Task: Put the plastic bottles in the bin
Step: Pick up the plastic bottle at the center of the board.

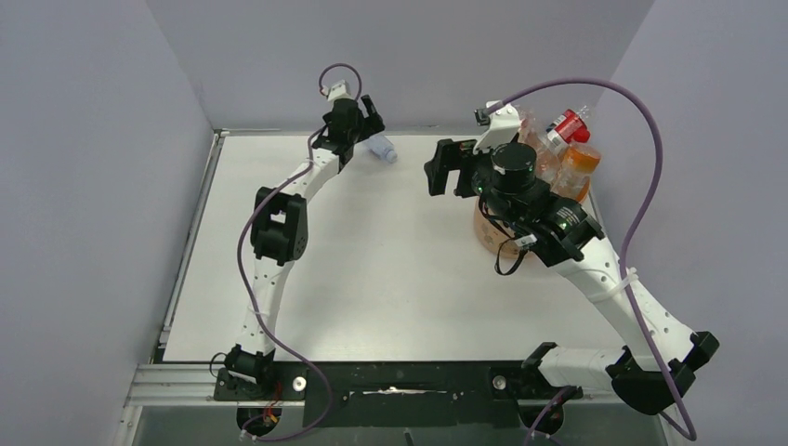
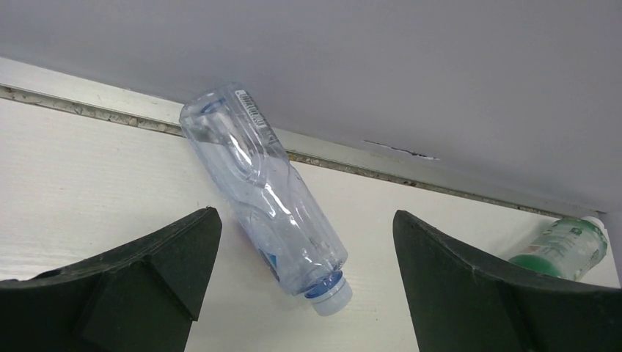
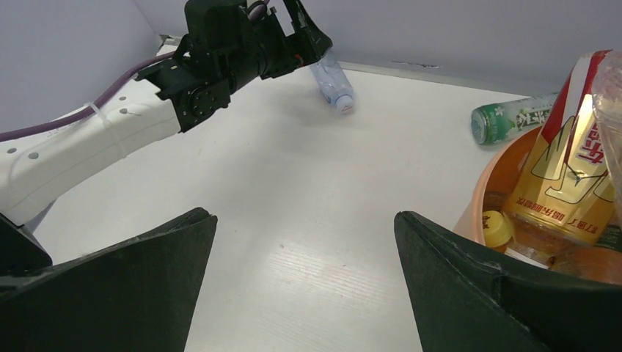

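Observation:
A clear bottle (image 2: 260, 183) with a blue neck ring and pale cap lies on the white table by the back wall; it also shows in the top view (image 1: 382, 149) and the right wrist view (image 3: 332, 83). My left gripper (image 2: 304, 220) is open, its fingers either side of the bottle's cap end, not touching it. A green-label bottle (image 2: 568, 246) lies further right by the wall, also seen in the right wrist view (image 3: 510, 117). The pale-orange bin (image 3: 491, 183) holds several bottles, among them a red-and-gold-label one (image 3: 568, 172). My right gripper (image 3: 304, 220) is open and empty, beside the bin's left side (image 1: 483, 232).
The grey back wall (image 2: 367, 66) stands right behind the clear bottle. Bottles stick up above the bin's rim (image 1: 569, 139) at the table's right edge. The right arm (image 1: 613, 279) crosses over the bin in the top view.

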### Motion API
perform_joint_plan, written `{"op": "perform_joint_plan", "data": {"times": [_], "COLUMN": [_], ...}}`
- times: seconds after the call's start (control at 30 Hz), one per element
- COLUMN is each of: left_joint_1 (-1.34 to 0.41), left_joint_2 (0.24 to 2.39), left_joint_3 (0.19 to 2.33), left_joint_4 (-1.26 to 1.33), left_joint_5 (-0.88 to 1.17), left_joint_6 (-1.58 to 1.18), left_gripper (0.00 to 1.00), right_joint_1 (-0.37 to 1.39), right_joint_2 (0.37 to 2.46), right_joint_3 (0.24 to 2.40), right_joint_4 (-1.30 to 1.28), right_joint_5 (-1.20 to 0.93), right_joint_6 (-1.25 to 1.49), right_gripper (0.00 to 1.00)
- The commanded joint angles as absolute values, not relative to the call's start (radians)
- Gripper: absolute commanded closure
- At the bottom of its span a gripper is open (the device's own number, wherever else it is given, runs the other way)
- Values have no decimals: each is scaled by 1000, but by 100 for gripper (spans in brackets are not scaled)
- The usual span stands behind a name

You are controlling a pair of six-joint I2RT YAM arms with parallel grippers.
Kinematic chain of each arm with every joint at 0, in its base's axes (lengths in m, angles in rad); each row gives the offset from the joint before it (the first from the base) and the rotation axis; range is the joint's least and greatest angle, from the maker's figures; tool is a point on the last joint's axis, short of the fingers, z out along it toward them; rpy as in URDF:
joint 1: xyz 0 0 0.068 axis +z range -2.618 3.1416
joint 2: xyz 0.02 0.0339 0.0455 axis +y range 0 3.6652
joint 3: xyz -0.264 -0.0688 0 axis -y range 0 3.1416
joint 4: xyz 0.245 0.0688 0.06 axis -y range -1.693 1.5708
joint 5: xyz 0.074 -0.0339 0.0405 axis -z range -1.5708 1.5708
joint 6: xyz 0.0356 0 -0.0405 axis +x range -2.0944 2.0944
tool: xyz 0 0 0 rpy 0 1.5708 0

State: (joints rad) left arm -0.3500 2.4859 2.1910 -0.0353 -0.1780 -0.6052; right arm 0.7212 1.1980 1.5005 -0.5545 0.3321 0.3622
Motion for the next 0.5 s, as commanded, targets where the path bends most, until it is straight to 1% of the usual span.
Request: {"op": "perform_joint_plan", "data": {"times": [0.0,0.3,0.47], "left_joint_1": [-349,-349,-347], "left_joint_2": [2537,2638,2691], "left_joint_3": [2264,2296,2361], "left_joint_4": [-23,-43,-84], "left_joint_5": [-167,-167,-168], "left_joint_6": [-665,-750,-759], "left_gripper": [12,12,12], "right_joint_1": [695,629,616], "right_joint_2": [1200,1177,1162], "right_joint_3": [1483,1428,1410], "right_joint_4": [-470,-451,-450], "right_joint_5": [289,224,212], "right_joint_6": [355,376,383], "right_gripper": [2,2,2]}}
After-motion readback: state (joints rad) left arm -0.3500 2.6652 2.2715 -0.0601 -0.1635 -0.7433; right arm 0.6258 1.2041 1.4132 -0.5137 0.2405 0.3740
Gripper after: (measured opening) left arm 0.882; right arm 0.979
